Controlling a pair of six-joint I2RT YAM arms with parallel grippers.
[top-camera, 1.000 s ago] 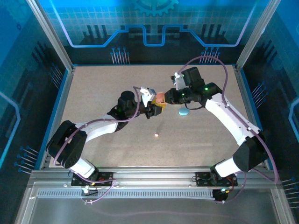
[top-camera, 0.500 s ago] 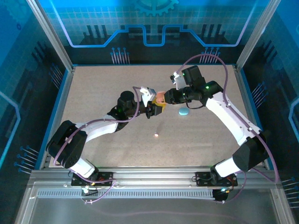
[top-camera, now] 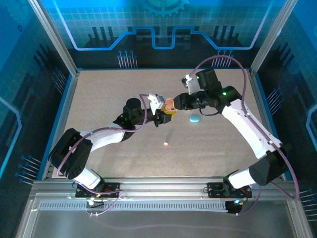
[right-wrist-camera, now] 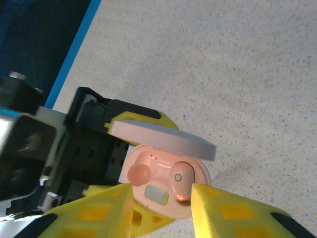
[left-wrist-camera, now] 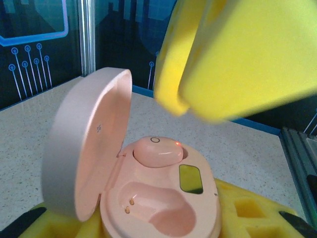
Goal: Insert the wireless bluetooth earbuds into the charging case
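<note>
One glossy pink earbud (left-wrist-camera: 157, 151) seated in open pink case (left-wrist-camera: 159, 210).

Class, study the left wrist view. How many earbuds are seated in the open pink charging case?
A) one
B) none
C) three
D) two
A: a single pink earbud sits in the pink charging case, while the well beside it is bare, with its two contact pins showing.
</note>
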